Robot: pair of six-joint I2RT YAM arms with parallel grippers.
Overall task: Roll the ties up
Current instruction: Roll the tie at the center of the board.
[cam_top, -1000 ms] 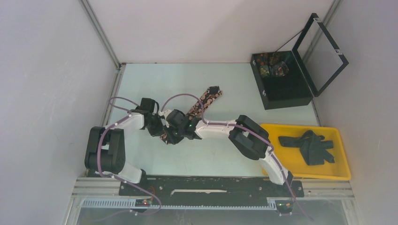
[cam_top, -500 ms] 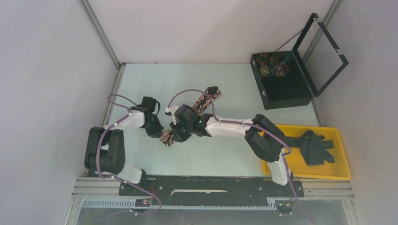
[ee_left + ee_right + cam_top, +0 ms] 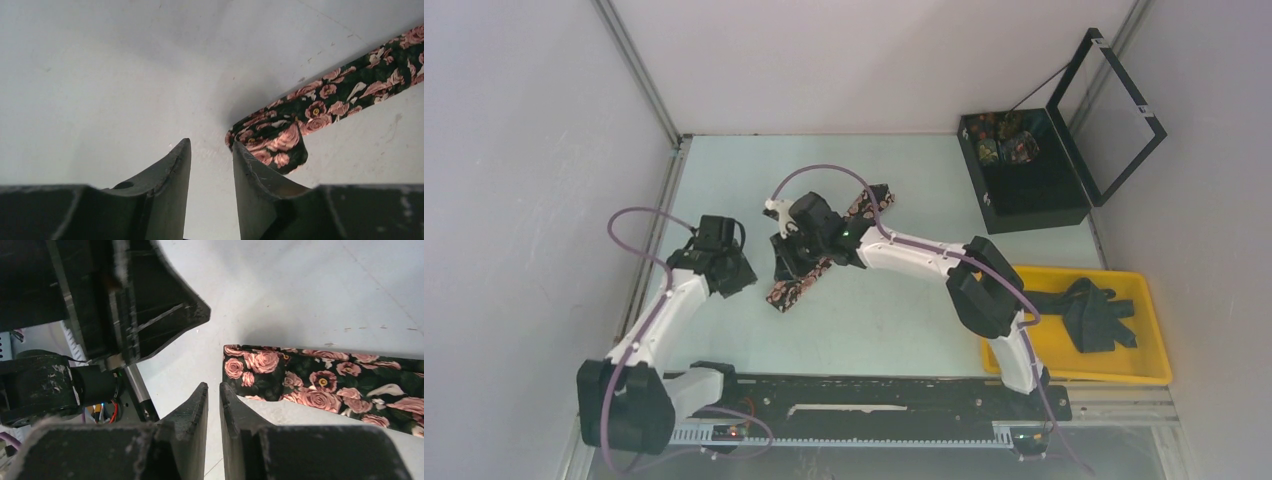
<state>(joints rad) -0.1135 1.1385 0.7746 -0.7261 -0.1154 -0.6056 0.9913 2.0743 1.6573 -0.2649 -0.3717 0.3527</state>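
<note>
A black tie with pink roses (image 3: 786, 292) lies slantwise on the table, its near-left end folded over once (image 3: 274, 146). My left gripper (image 3: 740, 277) hovers just left of that end, open and empty (image 3: 210, 150); the fold lies beside its right finger (image 3: 250, 170). My right gripper (image 3: 783, 258) hangs over the tie's near part, jaws barely apart with only bare table between them (image 3: 214, 392). The tie (image 3: 320, 377) lies to the right of its fingertips. The top view hides the tie's middle under the right wrist.
A yellow tray (image 3: 1064, 372) at the right holds dark plain ties (image 3: 1084, 312). A black box (image 3: 1036, 195) with its lid (image 3: 1114, 105) up stands at the back right, with rolled patterned ties (image 3: 1002, 140) inside. The table has walls on three sides.
My left gripper has opened, let go of the tie's folded end and drawn back to the left. The right gripper has risen higher above the table.
</note>
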